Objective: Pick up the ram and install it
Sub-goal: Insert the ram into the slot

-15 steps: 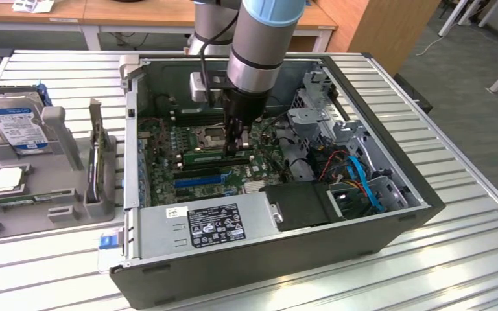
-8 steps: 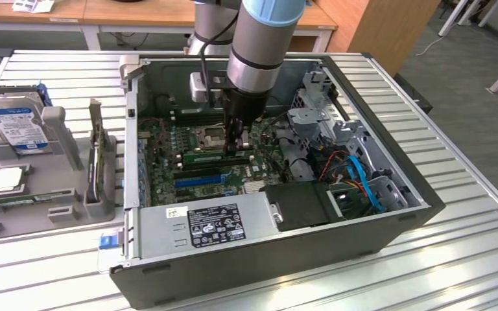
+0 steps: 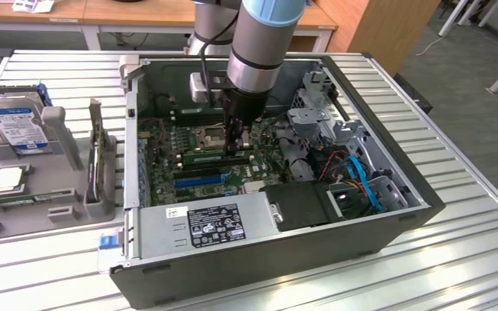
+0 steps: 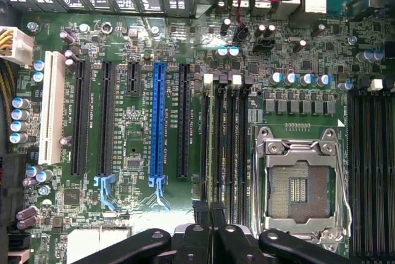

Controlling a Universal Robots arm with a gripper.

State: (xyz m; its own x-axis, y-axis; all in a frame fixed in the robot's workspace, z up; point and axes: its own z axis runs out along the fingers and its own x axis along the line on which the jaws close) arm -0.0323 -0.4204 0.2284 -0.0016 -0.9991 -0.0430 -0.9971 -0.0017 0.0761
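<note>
My gripper (image 3: pixel 238 148) reaches down into the open computer case (image 3: pixel 388 162), over the motherboard's memory slots (image 4: pixel 237 147). The ram (image 3: pixel 205 158) is a thin green stick standing on edge in the slot beside the blue connectors. In the wrist view the ram (image 4: pixel 212 147) appears edge-on, running straight away from the gripper (image 4: pixel 210 210). The black fingertips (image 4: pixel 200 210) are pressed close together at the stick's near end, shut on its top edge. Beside the slots lies the bare processor socket (image 4: pixel 299 184).
Long black expansion slots and one blue slot (image 4: pixel 158 122) lie beside the memory slots. The power supply (image 3: pixel 210 223), a drive cage and cables (image 3: pixel 353 175) crowd the case's other end. A grey holder (image 3: pixel 33 214) at the exterior view's left carries a hard drive (image 3: pixel 15 123) and a processor chip (image 3: pixel 7 178).
</note>
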